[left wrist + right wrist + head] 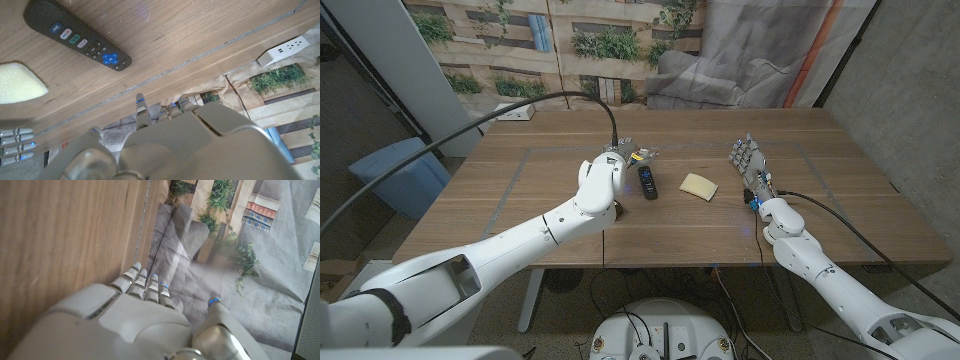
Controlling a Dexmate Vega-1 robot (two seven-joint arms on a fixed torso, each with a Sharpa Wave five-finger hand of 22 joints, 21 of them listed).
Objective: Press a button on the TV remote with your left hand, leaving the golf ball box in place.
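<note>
1. The left hand (620,158) is up near the middle of the table (520,215), just to the left of the TV remote (647,183). It holds nothing. Its fingers (144,114) reach out, wide apart, and do not touch the remote.
2. The right hand (748,160) is on the right side of the table. It stands with its fingers pointing away from the robot. The fingers are spread a bit and hold nothing.
3. The TV remote is dark and long. It lies flat on the wood, in the middle of the table, right beside the left hand. In the left wrist view you can see its blue button pad (110,57) and some small coloured buttons.
4. The sponge (699,186) is pale yellow. It lies flat just to the right of the remote, not touching it. It is between the remote and the right hand.
5. A white power strip (514,112) sits at the far left corner of the table.
6. Behind the table hangs a sheet with pictures of plants and wood (590,40).
</note>
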